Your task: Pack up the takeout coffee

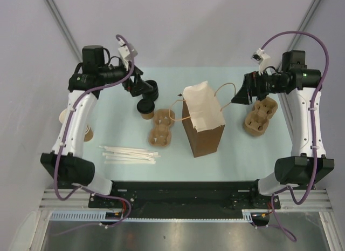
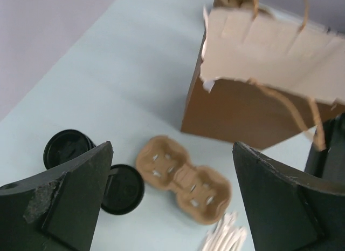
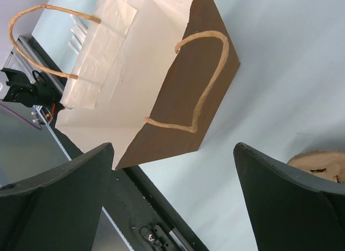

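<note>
The takeout coffee (image 1: 145,108), a small kraft-brown cup with a black top, stands left of the brown paper bag (image 1: 207,135). My left gripper (image 1: 138,88) hovers open just behind the cup and holds nothing. In the left wrist view the cup's black top (image 2: 125,189) shows beside the left finger, with the bag (image 2: 237,113) beyond and my left gripper (image 2: 172,146) spread wide. My right gripper (image 1: 240,96) is open and empty at the bag's right, close to a twine handle. The right wrist view shows the bag (image 3: 183,94), its pale inside and my open right gripper (image 3: 173,146).
A stack of black lids (image 1: 151,91) sits behind the cup. One pulp cup carrier (image 1: 160,130) lies between cup and bag, another (image 1: 260,117) at the right. Paper-wrapped sticks (image 1: 129,154) lie front left. Cream cups (image 1: 87,134) stand at the far left, partly behind the left arm.
</note>
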`<move>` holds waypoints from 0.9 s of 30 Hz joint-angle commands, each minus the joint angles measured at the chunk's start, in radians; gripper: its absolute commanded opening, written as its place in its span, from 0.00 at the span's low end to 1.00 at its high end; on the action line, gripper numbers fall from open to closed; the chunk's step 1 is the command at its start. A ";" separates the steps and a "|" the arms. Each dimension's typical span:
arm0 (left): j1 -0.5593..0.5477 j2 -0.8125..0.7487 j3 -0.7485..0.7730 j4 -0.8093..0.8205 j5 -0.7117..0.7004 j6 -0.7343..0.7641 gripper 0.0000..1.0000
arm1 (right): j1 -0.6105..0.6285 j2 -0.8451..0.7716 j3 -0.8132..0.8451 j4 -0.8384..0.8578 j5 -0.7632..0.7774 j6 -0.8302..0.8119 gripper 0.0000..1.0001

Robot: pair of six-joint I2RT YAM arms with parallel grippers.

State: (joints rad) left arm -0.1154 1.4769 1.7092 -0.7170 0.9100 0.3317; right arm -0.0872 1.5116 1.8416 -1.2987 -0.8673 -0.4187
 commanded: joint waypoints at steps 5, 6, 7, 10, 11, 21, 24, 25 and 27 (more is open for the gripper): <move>-0.033 0.285 0.127 -0.275 -0.052 0.505 0.92 | -0.014 -0.034 0.004 -0.007 -0.033 0.026 1.00; -0.059 0.316 0.145 -0.304 -0.066 0.557 0.90 | -0.017 -0.033 0.002 -0.004 -0.035 0.029 0.99; -0.076 0.342 0.179 -0.355 -0.112 0.643 0.89 | -0.019 -0.031 0.001 -0.002 -0.032 0.031 0.99; -0.135 0.428 0.202 -0.377 -0.178 0.713 0.85 | -0.020 -0.031 -0.004 0.001 -0.030 0.038 1.00; -0.144 0.445 0.201 -0.372 -0.189 0.751 0.82 | -0.022 -0.030 -0.005 0.004 -0.030 0.040 1.00; -0.176 0.579 0.159 -0.289 -0.171 0.981 0.76 | -0.046 -0.080 -0.082 0.044 -0.025 0.074 1.00; -0.175 0.605 0.152 -0.283 -0.152 1.059 0.73 | -0.052 -0.085 -0.099 0.044 -0.029 0.072 1.00; -0.173 0.617 0.144 -0.286 -0.148 1.102 0.72 | -0.055 -0.085 -0.105 0.041 -0.032 0.070 1.00; -0.173 0.628 0.133 -0.274 -0.138 1.132 0.71 | -0.057 -0.083 -0.111 0.041 -0.035 0.069 1.00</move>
State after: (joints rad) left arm -0.2844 2.0876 1.8534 -1.0115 0.7238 1.3052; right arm -0.1356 1.4570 1.7397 -1.2778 -0.8806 -0.3588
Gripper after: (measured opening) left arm 0.717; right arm 0.995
